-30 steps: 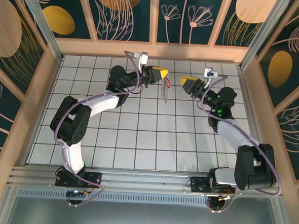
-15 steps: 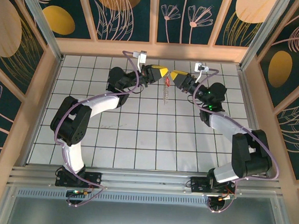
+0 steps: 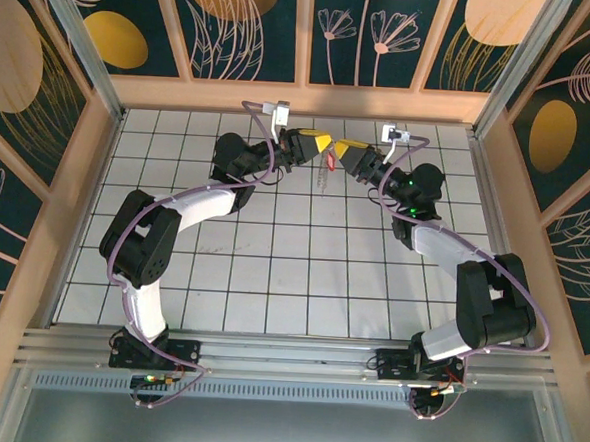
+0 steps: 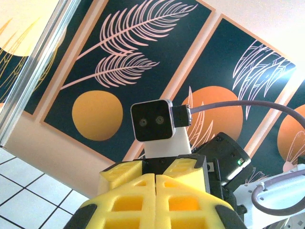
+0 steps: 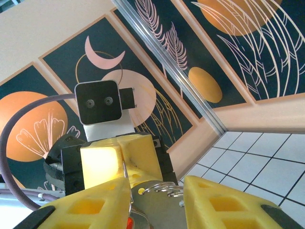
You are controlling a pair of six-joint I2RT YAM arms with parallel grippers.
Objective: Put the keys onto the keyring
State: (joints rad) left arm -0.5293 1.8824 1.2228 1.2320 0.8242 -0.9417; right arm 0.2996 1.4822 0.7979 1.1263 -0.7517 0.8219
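Note:
My left gripper (image 3: 323, 144) is raised over the far middle of the table, shut on the keyring (image 5: 164, 187). A thin wire of the ring runs out of the seam between its yellow fingers (image 5: 138, 155). The ring's bumpy chain (image 3: 324, 183) hangs below. The red-headed keys (image 3: 331, 161) dangle at the ring, with a red bit (image 5: 127, 223) low in the right wrist view. My right gripper (image 3: 340, 150) faces the left one tip to tip. Its jaws (image 5: 157, 200) stand apart on either side of the ring and a flat silver piece. In the left wrist view my left gripper (image 4: 156, 188) is pressed shut.
A white grid-tiled table (image 3: 272, 270) stretches below both arms. Wooden walls with painted panels (image 3: 303, 91) close in the back and sides. An aluminium rail (image 3: 287, 356) runs along the near edge by the arm bases.
My right gripper has swung left from about a tile away until its tips meet the left gripper at the hanging keyring. The left arm has stayed put.

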